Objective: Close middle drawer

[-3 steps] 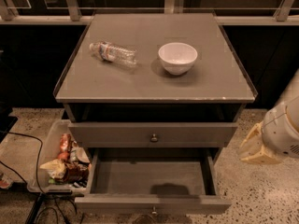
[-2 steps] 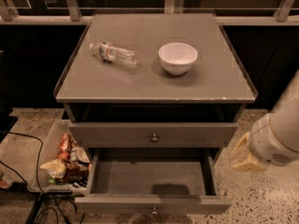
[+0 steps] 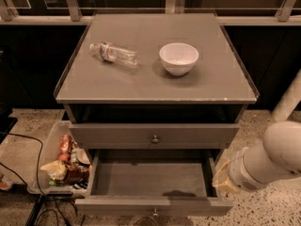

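The middle drawer (image 3: 153,205) is pulled far out, its grey-brown front panel low in the view with a small round knob (image 3: 154,214) at its centre. Its inside (image 3: 150,179) looks empty. The upper drawer front (image 3: 155,135) with its own knob sits pushed in above it. The lowest drawer is hidden under the open one. My gripper (image 3: 220,181), yellowish at the end of the white arm (image 3: 277,154), is just outside the open drawer's right side wall, near its front corner.
A clear plastic bottle (image 3: 114,53) lies on the cabinet top (image 3: 155,86) beside a white bowl (image 3: 178,58). A clear bin of snack packets (image 3: 63,161) stands on the floor at the left, with black cables (image 3: 28,145). A railing runs behind.
My arm and gripper have moved well down, from beside the cabinet to right up against the open drawer's right side. The drawer has not moved.
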Controlling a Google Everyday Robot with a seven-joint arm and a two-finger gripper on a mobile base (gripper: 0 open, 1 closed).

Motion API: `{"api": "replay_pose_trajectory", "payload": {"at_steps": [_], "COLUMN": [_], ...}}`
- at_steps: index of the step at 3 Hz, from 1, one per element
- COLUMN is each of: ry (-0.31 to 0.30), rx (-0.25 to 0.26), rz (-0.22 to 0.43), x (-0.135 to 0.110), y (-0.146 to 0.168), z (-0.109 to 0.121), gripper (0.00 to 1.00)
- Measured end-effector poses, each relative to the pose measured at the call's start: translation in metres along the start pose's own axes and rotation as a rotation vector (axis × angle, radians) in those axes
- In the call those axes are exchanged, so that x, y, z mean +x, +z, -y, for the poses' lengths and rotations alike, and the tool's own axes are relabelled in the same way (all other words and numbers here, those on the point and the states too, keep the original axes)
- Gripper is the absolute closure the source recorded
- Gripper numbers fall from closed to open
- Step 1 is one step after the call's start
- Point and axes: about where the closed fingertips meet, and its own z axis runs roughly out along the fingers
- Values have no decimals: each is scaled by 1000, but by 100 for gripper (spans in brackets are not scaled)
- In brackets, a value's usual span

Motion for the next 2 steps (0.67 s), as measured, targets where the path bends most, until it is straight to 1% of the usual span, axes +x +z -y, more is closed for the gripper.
{"api": "replay_pose_trajectory", "payload": {"at_steps": [1, 2], "ry": [35, 34], "rx": [55, 79], "rz": [29, 42], "x": [12, 9], "y": [39, 40], "z": [20, 27], "gripper": [100, 100]}}
